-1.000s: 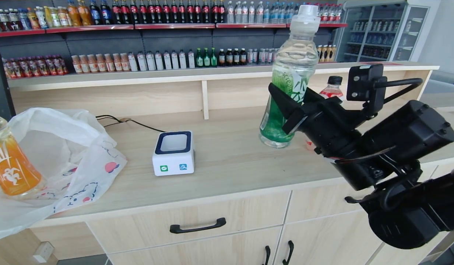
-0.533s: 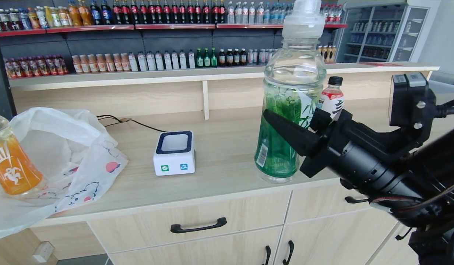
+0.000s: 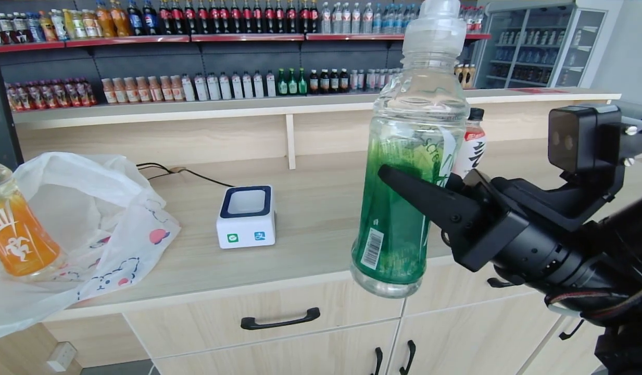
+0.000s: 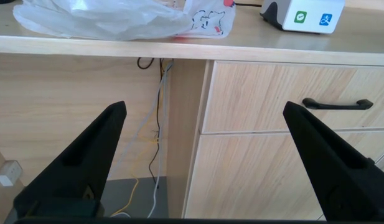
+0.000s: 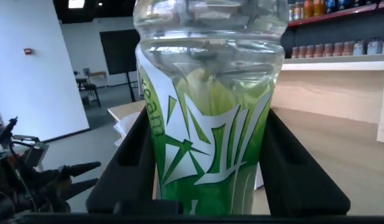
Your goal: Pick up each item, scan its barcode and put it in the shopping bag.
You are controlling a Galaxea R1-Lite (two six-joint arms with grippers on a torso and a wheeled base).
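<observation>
Right gripper [image 3: 410,188] clamped around a green bottle [image 3: 414,109], held roughly upright over the counter [image 3: 321,229] edge, right of the scanner [image 3: 246,216]. If the smooth bottle slips, it could fall to the floor.

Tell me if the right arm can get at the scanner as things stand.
Probably yes. The right gripper, shut on the bottle, hangs at the counter's front edge, and nothing stands between it and the scanner; the bag lies farther left.
</observation>
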